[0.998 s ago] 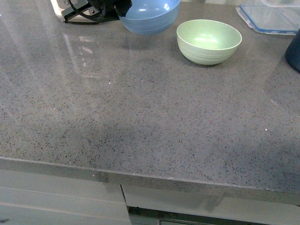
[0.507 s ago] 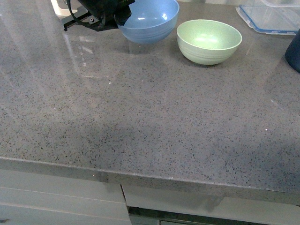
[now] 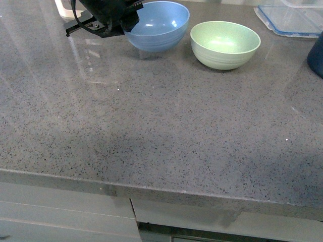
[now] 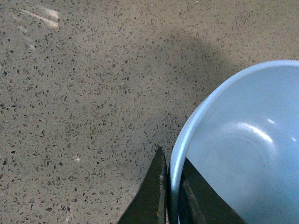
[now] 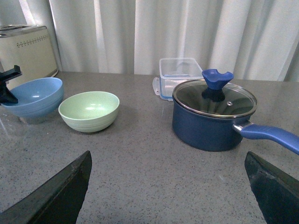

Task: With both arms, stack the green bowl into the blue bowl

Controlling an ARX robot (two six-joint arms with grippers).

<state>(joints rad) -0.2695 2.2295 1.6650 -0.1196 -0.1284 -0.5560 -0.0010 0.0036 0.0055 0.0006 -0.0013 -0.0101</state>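
The light-blue bowl is held tilted just above the grey counter at the back, just left of the pale green bowl, with a small gap between them. My left gripper is shut on the blue bowl's left rim; in the left wrist view its two dark fingers pinch the rim of the blue bowl from outside and inside. My right gripper stands open and wide, low over the counter, well short of the green bowl and the blue bowl. The right gripper is out of the front view.
A navy pot with a glass lid and blue handle stands right of the green bowl, its edge showing in the front view. A clear lidded container lies behind. A cream toaster stands at the back left.
My left gripper has lowered the blue bowl to just above the counter, beside the green bowl. The green bowl has not moved.
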